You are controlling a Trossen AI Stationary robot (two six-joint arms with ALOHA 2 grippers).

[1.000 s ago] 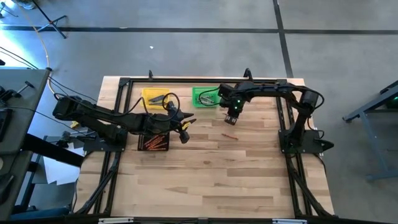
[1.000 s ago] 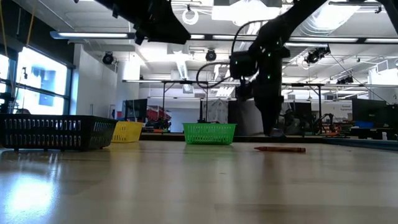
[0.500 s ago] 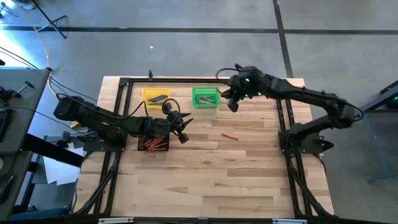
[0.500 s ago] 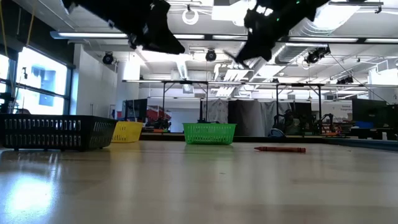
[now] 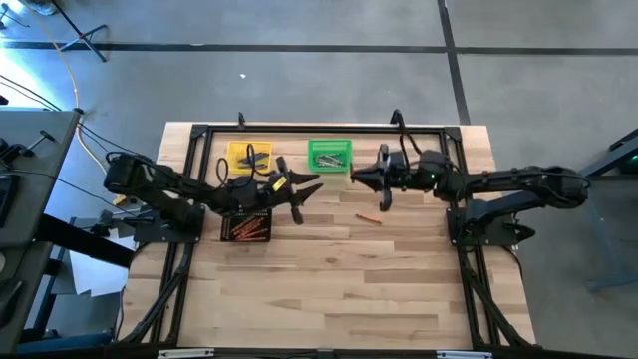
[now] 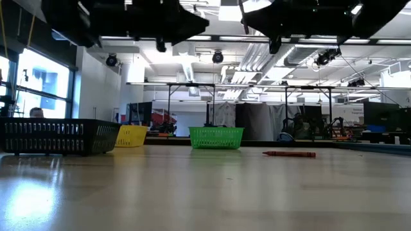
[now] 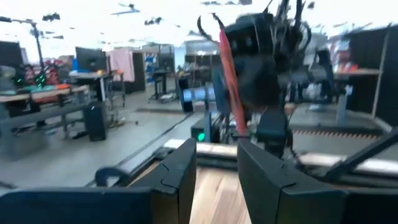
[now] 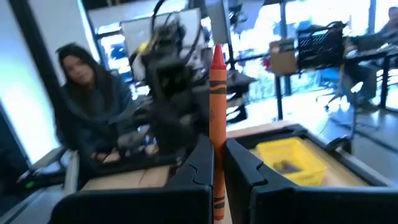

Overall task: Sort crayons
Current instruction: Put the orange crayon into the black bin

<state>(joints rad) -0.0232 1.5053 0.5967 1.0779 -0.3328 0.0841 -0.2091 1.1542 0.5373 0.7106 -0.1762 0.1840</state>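
Right gripper [image 5: 361,178]: hanging above the table just in front of the green bin [image 5: 329,156], pointing toward the left arm — its jaws are clamping an orange-red crayon [image 8: 216,124] that is standing upright between the two fingers [image 8: 199,167], its tip sticking well out past them
Left gripper [image 5: 304,189]: hovering near the table's middle, in front of the yellow bin [image 5: 247,156] and beside the black mesh bin [image 5: 245,225], facing the right gripper; its jaws are standing slightly apart and a red crayon [image 7: 229,87] is showing above the gap in its wrist view — I cannot tell whether they are gripping it
Loose crayon [image 5: 369,216]: lying flat on the bare wooden table [image 5: 339,289], in front of the right gripper and apart from both sets of jaws; showing in the low view [image 6: 289,154] to the right of the green bin
Sorted crayons: orange-red ones [image 5: 245,230] are filling the black mesh bin; dark sticks are lying in the yellow bin and grey ones in the green bin
Person [image 8: 87,106]: sitting beyond the table, showing in the right wrist view
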